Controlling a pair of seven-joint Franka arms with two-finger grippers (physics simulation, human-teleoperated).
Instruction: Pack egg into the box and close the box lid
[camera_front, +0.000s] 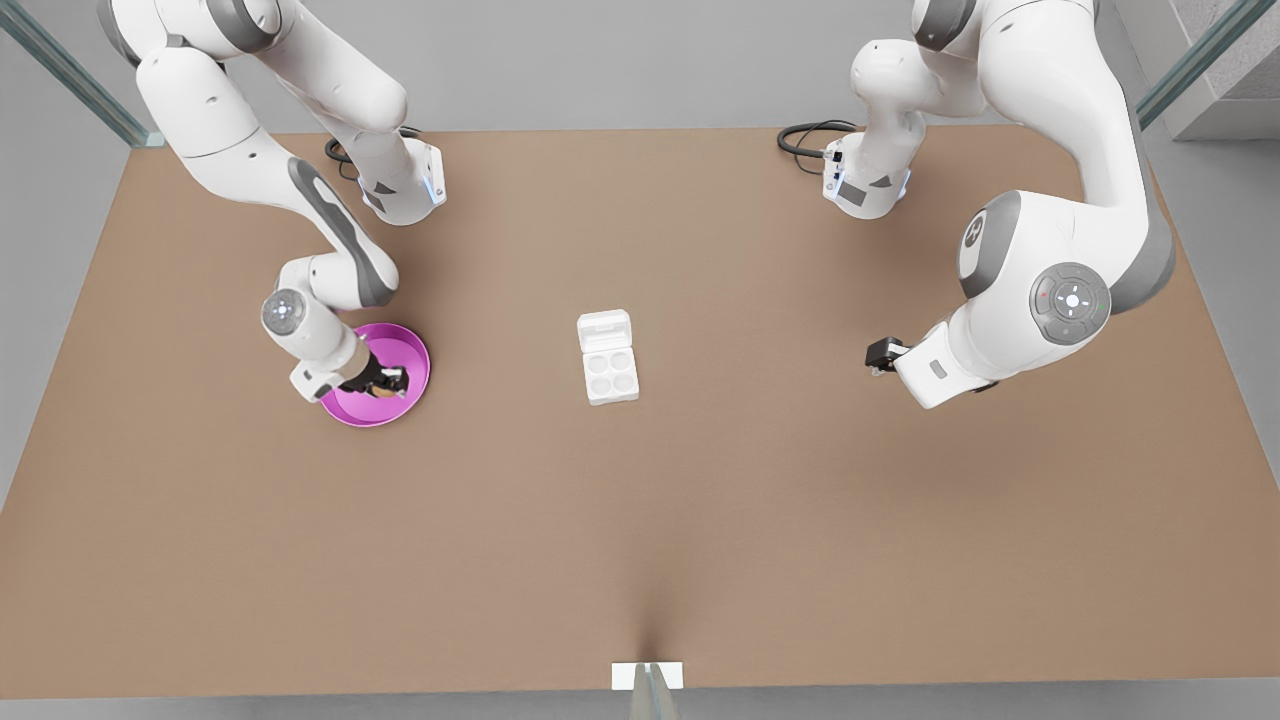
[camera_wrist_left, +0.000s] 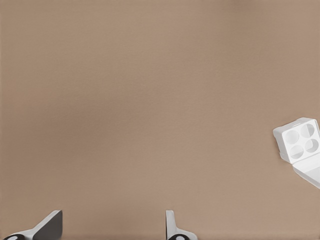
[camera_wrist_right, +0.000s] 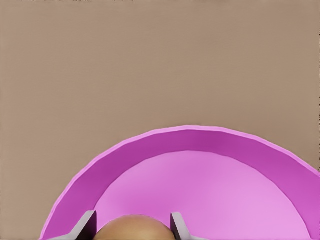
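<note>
Egg (camera_wrist_right: 131, 228) between right claw (camera_wrist_right: 132, 226) fingers, inside pink plate (camera_wrist_right: 210, 150).

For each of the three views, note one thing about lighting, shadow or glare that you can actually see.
Front view: soft, even light, faint shadows beside the box, and a dark streak on the table near its front edge. Left wrist view: the tabletop is shaded darker toward one side, without glare. Right wrist view: the pink plate has a brighter floor and darker inner wall; the egg shows smooth shading between the right gripper fingers.
</note>
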